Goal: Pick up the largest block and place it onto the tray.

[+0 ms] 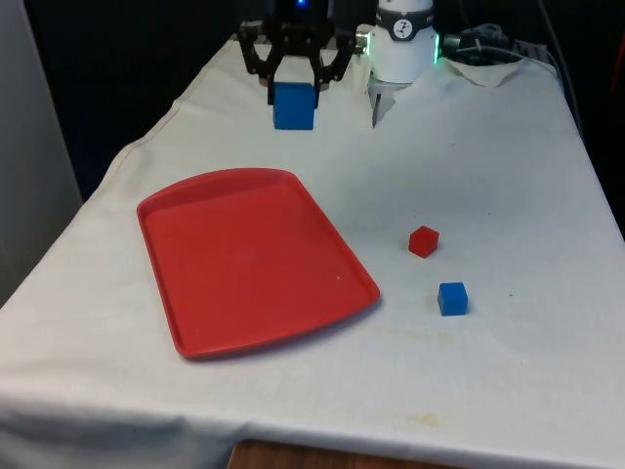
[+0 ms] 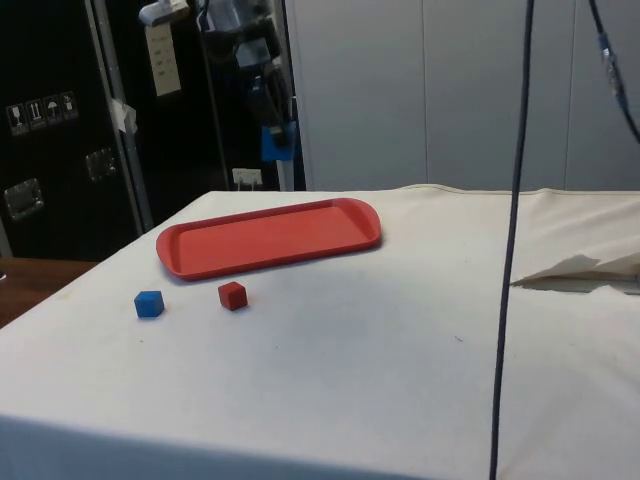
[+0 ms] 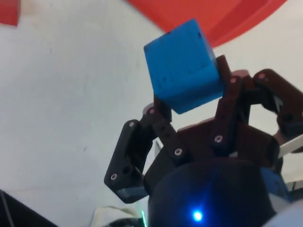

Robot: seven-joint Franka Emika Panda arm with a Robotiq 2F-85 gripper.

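The bench (image 1: 508,147), covered by a white cloth, carries everything else here. On it lies the red tray (image 1: 252,256), a flat rounded rectangle with a low rim, set towards the front view's left and lying at a slant; in the side view (image 2: 268,236) it sits beyond the two small cubes, and nothing rests on it. Above the bench, past the tray's far end in the front view, hangs the black gripper (image 1: 294,86), its jaws closed on the large blue block (image 1: 294,106), which is held clear of the cloth with open air beneath it. The side view shows the same block (image 2: 276,142) high up, above and behind the tray's far edge, gripped by the gripper (image 2: 274,128). In the wrist view the block (image 3: 184,66) sits pinched between the two fingers (image 3: 163,124), slightly tilted, with an edge of the red tray showing beyond it and white cloth to the side. Two smaller cubes rest on the cloth to the front view's right of the tray: a small red cube (image 1: 423,240) and, nearer the camera and apart from it, a small blue cube (image 1: 452,298). Neither touches the tray.
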